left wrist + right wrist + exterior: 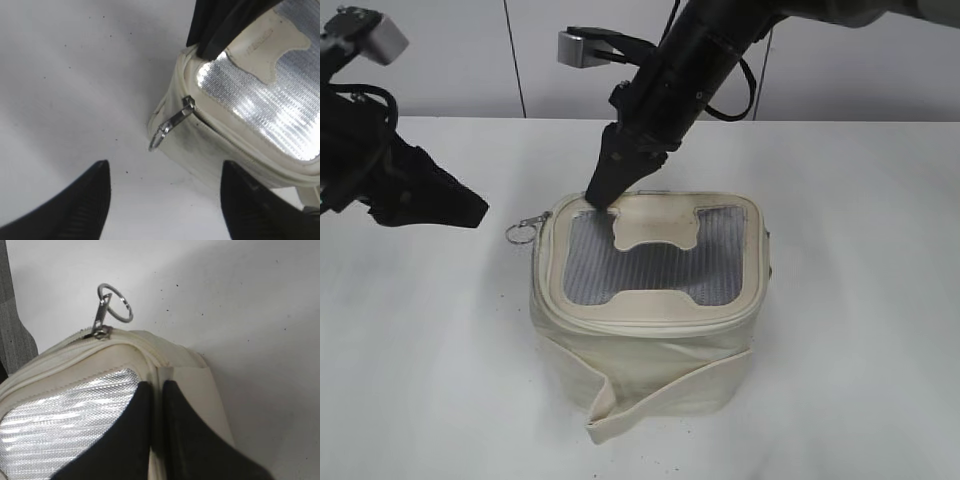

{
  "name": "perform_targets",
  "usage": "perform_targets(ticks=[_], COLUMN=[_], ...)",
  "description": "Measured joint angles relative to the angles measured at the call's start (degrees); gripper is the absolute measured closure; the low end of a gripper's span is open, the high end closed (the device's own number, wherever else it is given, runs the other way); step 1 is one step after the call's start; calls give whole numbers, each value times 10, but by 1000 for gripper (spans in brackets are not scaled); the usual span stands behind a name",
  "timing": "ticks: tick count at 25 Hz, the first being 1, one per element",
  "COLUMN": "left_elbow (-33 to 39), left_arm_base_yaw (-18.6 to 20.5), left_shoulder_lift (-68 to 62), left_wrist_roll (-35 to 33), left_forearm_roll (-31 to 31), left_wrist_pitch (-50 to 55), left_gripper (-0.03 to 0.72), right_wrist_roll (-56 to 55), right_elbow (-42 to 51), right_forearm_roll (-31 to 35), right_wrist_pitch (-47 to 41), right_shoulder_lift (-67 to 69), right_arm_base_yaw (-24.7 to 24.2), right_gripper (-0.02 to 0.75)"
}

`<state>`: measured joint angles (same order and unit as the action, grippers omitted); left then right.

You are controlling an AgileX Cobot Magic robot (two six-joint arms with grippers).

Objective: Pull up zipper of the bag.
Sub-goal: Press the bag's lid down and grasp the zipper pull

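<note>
The cream-white bag (650,360) stands on the table with its lid up, showing grey mesh and an H-shaped patch. The zipper track (620,322) runs round the lid rim. A silver slider with a ring pull (525,230) sticks out at the bag's left rear corner; it also shows in the left wrist view (172,122) and the right wrist view (107,310). My right gripper (600,195) is shut, its tips pinching the lid rim's edge near that corner. My left gripper (470,208) is open and empty, left of the ring (162,167), not touching it.
The white table (860,300) carries the bag, with a grey wall behind it. The bag's loose strap flap (620,405) hangs off its front onto the table. The right arm crosses over the table's back middle.
</note>
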<state>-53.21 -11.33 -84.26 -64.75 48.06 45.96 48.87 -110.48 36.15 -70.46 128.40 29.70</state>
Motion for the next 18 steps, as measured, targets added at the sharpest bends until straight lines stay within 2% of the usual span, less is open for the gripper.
perform_targets(ticks=[6, 10, 18], left_elbow=[0, 0, -1], left_arm_base_yaw=[-53, -86, -92], left_shoulder_lift=[0, 0, -42], left_wrist_roll=[-14, -16, -16], left_forearm_roll=[-94, -127, -140], left_wrist_pitch=[-72, -123, -116], left_gripper=[149, 148, 148], right_wrist_roll=[-8, -11, -12], right_elbow=[1, 1, 1], right_forearm_roll=[-14, -16, -16], right_wrist_pitch=[0, 0, 0], right_shoulder_lift=[-11, -11, -11], right_arm_base_yaw=[4, 4, 4], right_gripper=[699, 699, 699])
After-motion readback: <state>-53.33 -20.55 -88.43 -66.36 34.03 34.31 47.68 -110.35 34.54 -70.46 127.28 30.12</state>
